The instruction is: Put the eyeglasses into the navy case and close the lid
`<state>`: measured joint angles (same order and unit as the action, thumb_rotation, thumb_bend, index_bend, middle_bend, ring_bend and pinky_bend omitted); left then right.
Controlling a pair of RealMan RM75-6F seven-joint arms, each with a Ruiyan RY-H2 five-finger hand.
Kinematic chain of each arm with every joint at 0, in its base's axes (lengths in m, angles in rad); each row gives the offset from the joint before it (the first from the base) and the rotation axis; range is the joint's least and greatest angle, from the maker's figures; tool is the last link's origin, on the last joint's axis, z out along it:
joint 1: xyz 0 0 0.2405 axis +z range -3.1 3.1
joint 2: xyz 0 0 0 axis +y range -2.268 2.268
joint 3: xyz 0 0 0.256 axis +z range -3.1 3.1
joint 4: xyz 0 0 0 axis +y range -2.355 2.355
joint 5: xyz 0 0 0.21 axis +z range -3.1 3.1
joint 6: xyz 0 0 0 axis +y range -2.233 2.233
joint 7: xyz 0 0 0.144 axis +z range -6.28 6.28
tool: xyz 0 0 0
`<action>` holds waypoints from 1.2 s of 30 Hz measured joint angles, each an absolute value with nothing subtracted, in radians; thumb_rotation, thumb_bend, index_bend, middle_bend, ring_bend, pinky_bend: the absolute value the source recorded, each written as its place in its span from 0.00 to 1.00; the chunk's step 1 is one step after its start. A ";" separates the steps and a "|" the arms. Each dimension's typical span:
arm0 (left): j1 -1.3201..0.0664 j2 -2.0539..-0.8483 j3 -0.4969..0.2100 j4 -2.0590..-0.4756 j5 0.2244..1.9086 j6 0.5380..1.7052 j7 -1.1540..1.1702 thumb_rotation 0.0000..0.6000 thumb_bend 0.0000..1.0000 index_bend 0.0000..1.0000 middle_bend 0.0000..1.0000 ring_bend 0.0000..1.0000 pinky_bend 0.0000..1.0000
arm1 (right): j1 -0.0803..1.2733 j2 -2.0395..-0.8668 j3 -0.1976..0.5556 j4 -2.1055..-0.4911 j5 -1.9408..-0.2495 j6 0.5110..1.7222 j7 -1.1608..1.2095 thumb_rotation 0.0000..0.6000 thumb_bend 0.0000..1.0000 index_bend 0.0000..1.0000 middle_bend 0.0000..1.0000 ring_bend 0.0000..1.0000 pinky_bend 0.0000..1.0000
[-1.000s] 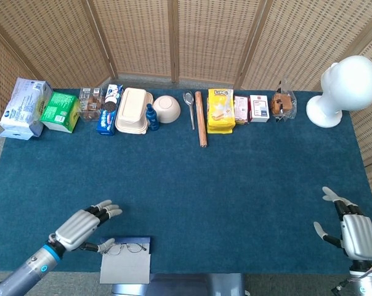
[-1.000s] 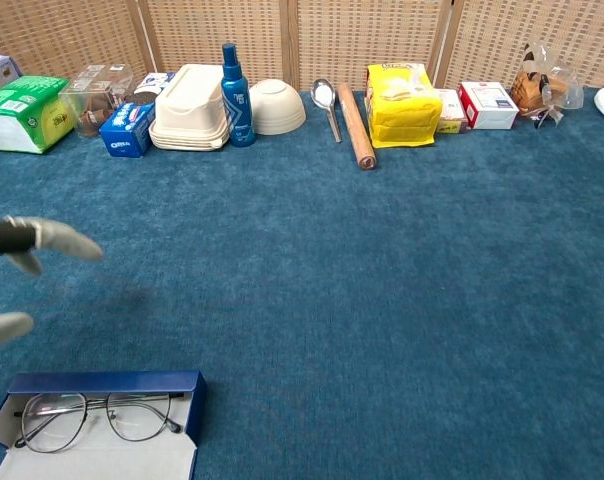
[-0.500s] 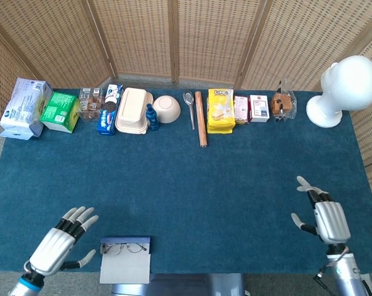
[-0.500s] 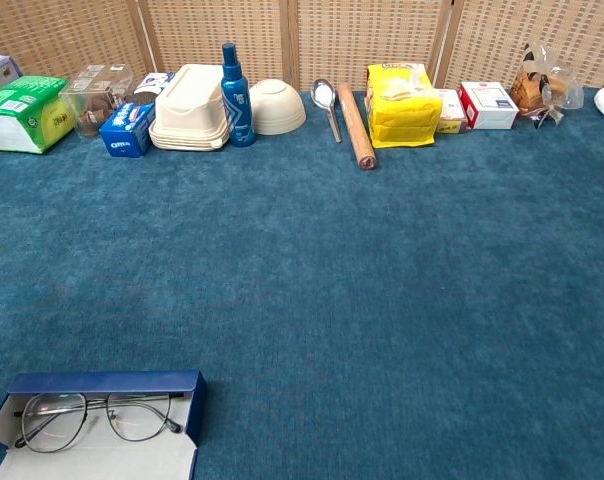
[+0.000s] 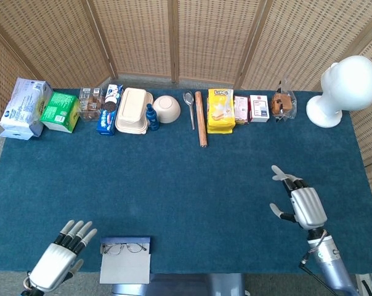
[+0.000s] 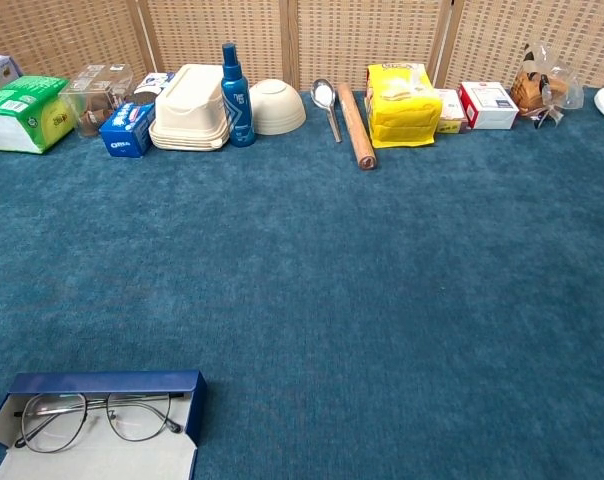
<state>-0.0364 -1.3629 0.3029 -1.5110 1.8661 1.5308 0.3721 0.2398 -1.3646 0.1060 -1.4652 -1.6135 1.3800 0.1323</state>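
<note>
Comparing this moment with the second before, we find the left hand has pulled away from the eyeglasses toward the near left corner, fingers spread and holding nothing. The right hand has meanwhile advanced inward over the blue worktop, likewise open and empty. The eyeglasses now lie inside the navy case, resting on its pale lining, with the lid still open. We judge the placing step done and only the closing left, and the left hand's nearness to the case suggests it may take that on.

The case sits hard against the near edge of the worktop, so a push toward us could tip it off. Between the right hand and the case the cloth is bare, giving free travel. The rolling pin, the yellow snack bag and the blue bottle stand well away along the far edge.
</note>
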 measured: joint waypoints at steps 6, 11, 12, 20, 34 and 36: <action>-0.022 -1.384 0.311 -1.464 1.910 1.520 0.436 1.00 0.29 0.00 0.00 0.00 0.00 | 0.251 -1.377 0.103 -1.463 -1.613 1.375 0.138 1.00 0.27 0.06 0.29 0.25 0.32; -0.013 -1.407 0.320 -1.412 1.946 1.528 0.433 0.96 0.27 0.00 0.00 0.00 0.00 | 0.253 -1.382 0.097 -1.470 -1.612 1.383 0.134 1.00 0.27 0.05 0.29 0.25 0.32; -0.011 -1.413 0.320 -1.398 1.953 1.532 0.431 0.92 0.26 0.00 0.00 0.00 0.00 | 0.252 -1.381 0.096 -1.472 -1.611 1.384 0.133 1.00 0.27 0.05 0.29 0.25 0.32; 0.007 -1.468 0.333 -1.270 2.012 1.562 0.383 0.64 0.23 0.00 0.00 0.00 0.00 | 0.253 -1.373 0.087 -1.507 -1.608 1.394 0.129 1.00 0.27 0.05 0.29 0.25 0.32; 0.007 -1.538 0.339 -1.131 2.060 1.572 0.326 0.63 0.23 0.00 0.00 0.00 0.00 | 0.238 -1.343 0.076 -1.581 -1.610 1.435 0.118 1.00 0.27 0.05 0.29 0.25 0.32; 0.006 -1.544 0.339 -1.124 2.062 1.569 0.325 0.65 0.23 0.00 0.00 0.00 0.00 | 0.231 -1.337 0.073 -1.589 -1.611 1.443 0.117 1.00 0.27 0.05 0.29 0.25 0.32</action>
